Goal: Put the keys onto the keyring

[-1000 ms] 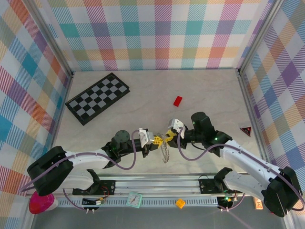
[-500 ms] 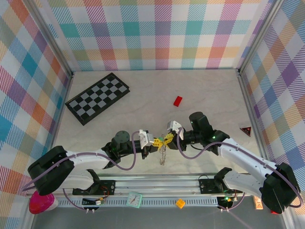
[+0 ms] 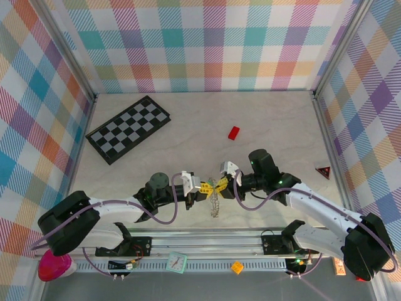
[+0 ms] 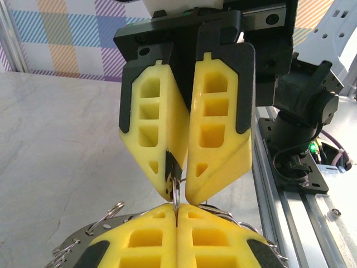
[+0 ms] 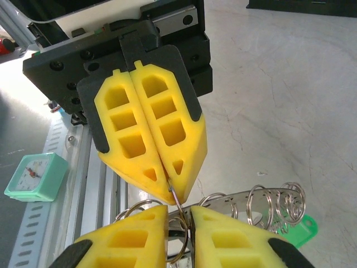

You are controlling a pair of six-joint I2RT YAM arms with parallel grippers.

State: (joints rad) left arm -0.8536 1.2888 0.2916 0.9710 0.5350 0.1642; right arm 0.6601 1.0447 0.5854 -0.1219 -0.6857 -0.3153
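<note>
Over the table's near middle, my left gripper (image 3: 203, 186) and right gripper (image 3: 220, 183) meet tip to tip. The keyring (image 3: 215, 204), a silvery band carrying several wire rings, dangles below them. In the left wrist view my left gripper (image 4: 177, 211) is shut on one thin ring (image 4: 176, 195) of it. The right gripper (image 4: 179, 195) comes in from above, closing on a thin wire ring. In the right wrist view the right gripper (image 5: 179, 212) stands with a narrow gap that holds a ring. The keyring (image 5: 268, 198) trails right, and the green key head (image 5: 301, 231) lies beneath it.
A black-and-grey chequerboard (image 3: 128, 128) lies at the back left and a small red block (image 3: 234, 132) beyond the grippers. A red triangle (image 3: 323, 171) sits by the right wall. The metal rail (image 3: 207, 241) and a mint clock (image 3: 177, 261) are at the near edge.
The two grippers have moved only slightly. The hanging keyring swung from a slant to hanging straight down.
</note>
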